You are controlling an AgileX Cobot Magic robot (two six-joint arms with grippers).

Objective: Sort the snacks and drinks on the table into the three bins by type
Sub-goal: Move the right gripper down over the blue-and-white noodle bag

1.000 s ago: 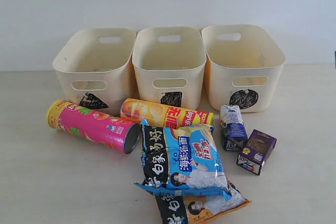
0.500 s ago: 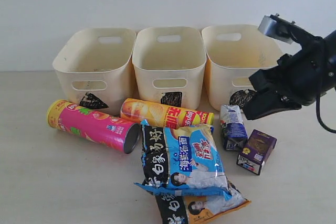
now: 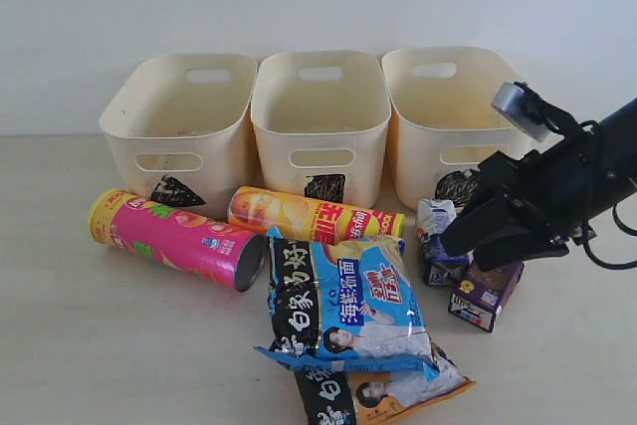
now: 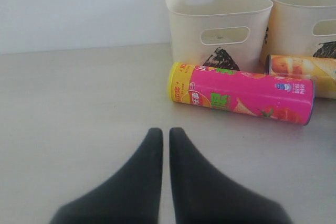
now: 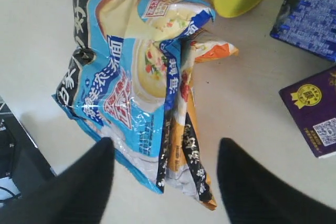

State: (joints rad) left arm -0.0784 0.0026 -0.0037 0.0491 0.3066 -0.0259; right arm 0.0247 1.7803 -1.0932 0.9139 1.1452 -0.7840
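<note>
My right gripper [image 3: 460,254] hangs open low over the two drinks, partly hiding the dark blue and white carton [image 3: 434,218] and the purple carton [image 3: 490,296]. In its wrist view the gripper [image 5: 167,145] frames the ends of the blue-white-black bag [image 5: 121,72] and the orange-black bag [image 5: 190,145] lying under it. The magenta tube [image 3: 177,238] and the yellow-red tube [image 3: 314,214] lie on the table [image 3: 90,345] before the bins. My left gripper [image 4: 161,132] is shut and empty, low over bare table, short of the magenta tube [image 4: 244,92].
Three cream bins stand in a row at the back: triangle [image 3: 149,136], square [image 3: 318,136], circle [image 3: 428,146]. A dark edge and cables [image 5: 16,166] show beyond the table's side in the right wrist view.
The right arm came into view from the right, then dropped down and left from in front of the circle bin to just over the two cartons. Nothing on the table has moved.
</note>
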